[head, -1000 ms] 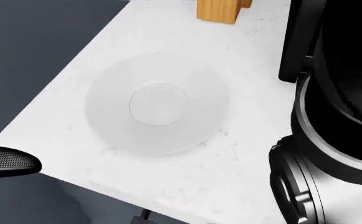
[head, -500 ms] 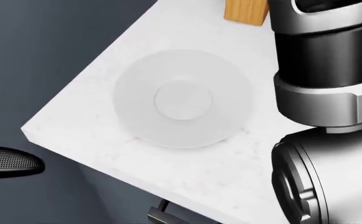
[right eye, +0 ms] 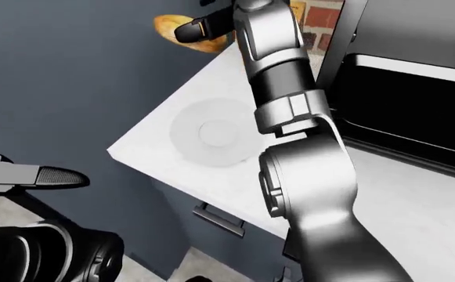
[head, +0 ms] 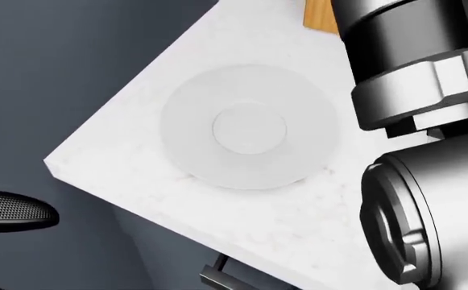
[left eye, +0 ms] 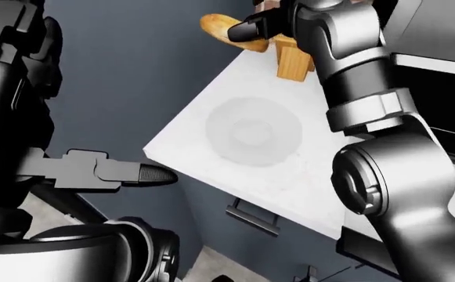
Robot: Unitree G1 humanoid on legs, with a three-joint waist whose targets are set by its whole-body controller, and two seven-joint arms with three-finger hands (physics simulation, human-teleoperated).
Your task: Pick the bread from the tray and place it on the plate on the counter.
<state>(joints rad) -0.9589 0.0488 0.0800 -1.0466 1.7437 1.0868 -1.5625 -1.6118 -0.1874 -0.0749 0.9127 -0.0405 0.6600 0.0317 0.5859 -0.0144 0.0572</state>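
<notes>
Left-eye view first: the right hand (left eye: 258, 26) is up at the top of the picture, its dark fingers (left eye: 247, 29) closed round the bread (left eye: 225, 30), a golden loaf held in the air past the counter's far edge, over the dark blue wall. Just right of it a wooden block (left eye: 294, 61) stands on the white counter (left eye: 305, 188). The plate (left eye: 252, 130) lies bare near the counter's corner, below the loaf and well apart from it. The right arm (left eye: 383, 176) runs up the right side of the picture, elbow low, forearm rising to the hand. At lower left the left hand (left eye: 121, 173) shows a single finger (left eye: 153, 174) with a ribbed pad pointing right, off the counter; whether that hand is spread or closed, I cannot tell. A drawer handle (left eye: 252, 216) sits under the counter edge.

Head view: looking nearly straight down, the round white plate (head: 249, 127) fills the middle, nothing on it. The right arm (head: 419, 121) blocks the right side, and the hand and loaf are out of view past the top edge. A sliver of wooden block (head: 321, 15) peeks at the top. The ribbed fingertip (head: 16, 211) is at the left edge.

Right-eye view: bread (right eye: 188, 30) at top left in the dark fingers (right eye: 200, 28), clear of the plate (right eye: 215, 132). A black oven front (right eye: 415, 100) stands at right.
</notes>
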